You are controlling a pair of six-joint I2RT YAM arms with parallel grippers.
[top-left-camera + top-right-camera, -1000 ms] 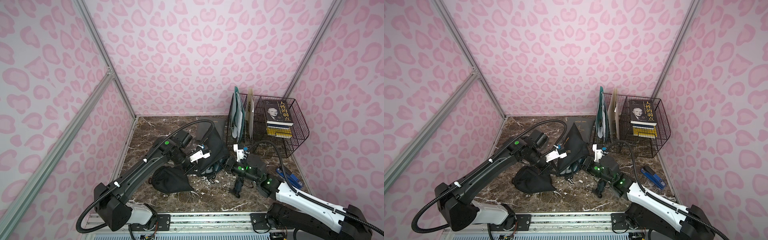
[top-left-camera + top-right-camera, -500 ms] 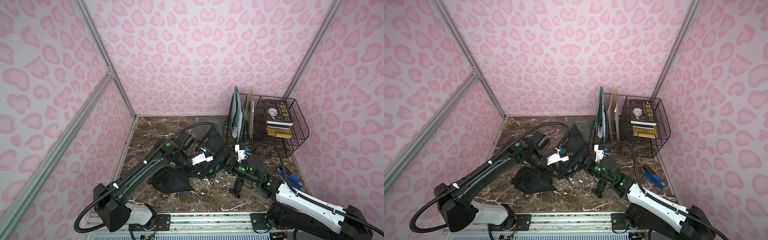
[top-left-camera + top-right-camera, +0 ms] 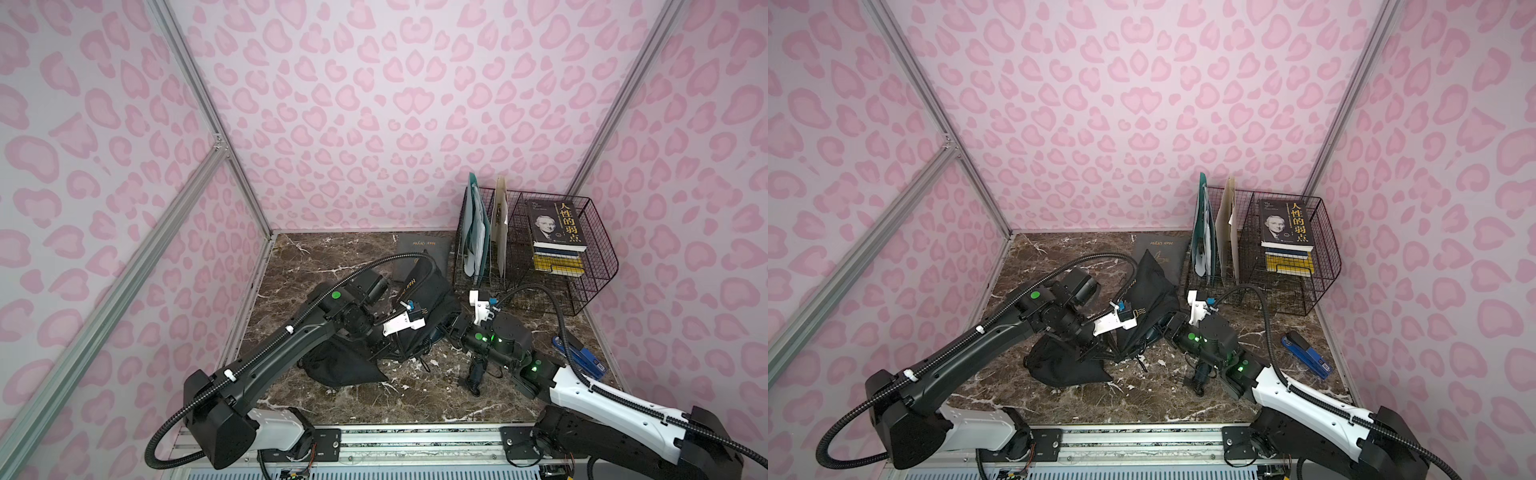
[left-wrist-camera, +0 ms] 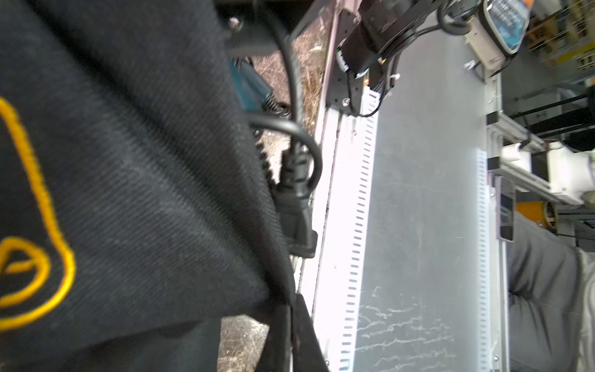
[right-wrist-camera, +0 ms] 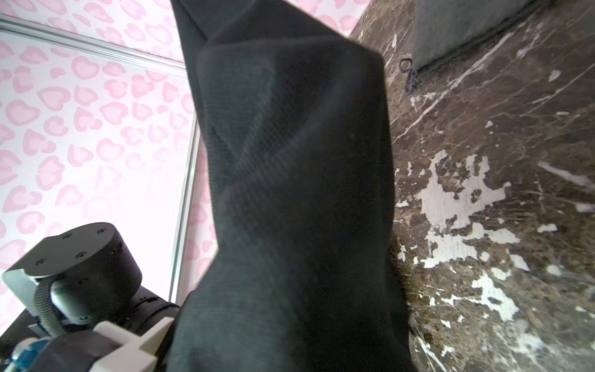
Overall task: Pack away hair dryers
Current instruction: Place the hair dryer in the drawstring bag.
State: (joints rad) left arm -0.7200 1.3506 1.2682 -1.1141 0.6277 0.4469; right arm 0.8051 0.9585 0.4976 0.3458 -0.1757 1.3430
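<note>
Two claws meet at the raised pouch (image 3: 428, 291): left claw (image 4: 291, 319) is clamped on its cloth; right claw (image 3: 451, 330) is hidden, so I cannot tell. Teal dryer (image 4: 249, 87) sits in the pouch mouth, toward the right claw, cord (image 4: 296, 174) hanging out.

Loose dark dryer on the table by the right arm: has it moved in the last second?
No. The dark hair dryer lies in the same spot relative to the blue stapler in both top views.

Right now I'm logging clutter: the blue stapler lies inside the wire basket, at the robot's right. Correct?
No. The blue stapler lies on the table, outside the wire basket, at the robot's right. Both top views show it.
</note>
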